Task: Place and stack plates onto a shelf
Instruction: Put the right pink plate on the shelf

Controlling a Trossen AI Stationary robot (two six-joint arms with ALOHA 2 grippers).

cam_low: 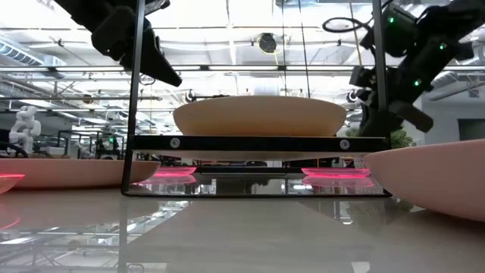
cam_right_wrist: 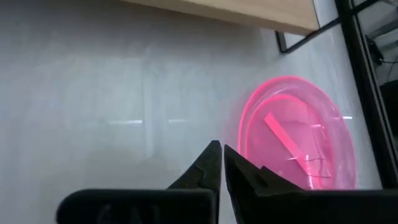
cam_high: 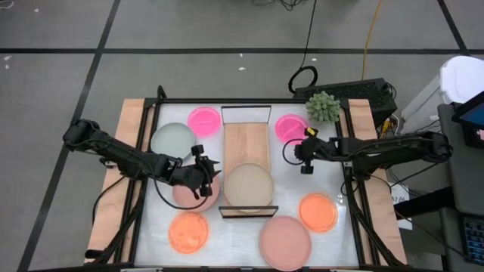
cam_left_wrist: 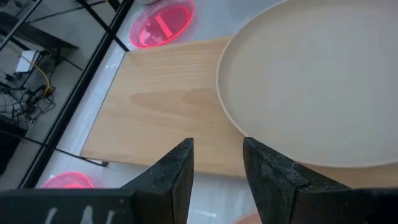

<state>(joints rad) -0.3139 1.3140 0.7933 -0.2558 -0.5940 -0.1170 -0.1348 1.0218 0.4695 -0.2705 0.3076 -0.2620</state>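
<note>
Left arm reaches in from the table's left side, elbow bent, its left gripper (cam_high: 203, 175) hovering over a dusty-pink plate (cam_high: 187, 193) just beside the shelf (cam_high: 246, 140). In the left wrist view the fingers (cam_left_wrist: 176, 168) stand a small gap apart and hold nothing; below them lies the shelf board, with a beige plate (cam_left_wrist: 323, 81) resting on it.

Right arm stretches in from the right side, nearly straight — its right gripper (cam_high: 300, 153) sits above the white surface near a hot-pink plate (cam_high: 290, 127). In the right wrist view the fingers (cam_right_wrist: 211, 163) are pressed almost together, empty, with the hot-pink plate just beyond the tips.

Beige plate lies on the near half of the shelf, between the two black wire end frames; the far half of the board is bare wood.

Table (cam_high: 355, 227): white top with wooden edges. On it also a grey-green plate (cam_high: 172, 140), a second hot-pink plate (cam_high: 204, 119), two orange plates (cam_high: 188, 232), and a larger dusty-pink plate at the near edge (cam_high: 285, 242). A spiky green plant (cam_high: 323, 106) stands at the far right corner.

Low view — a room with ceiling lights beyond the table.
</note>
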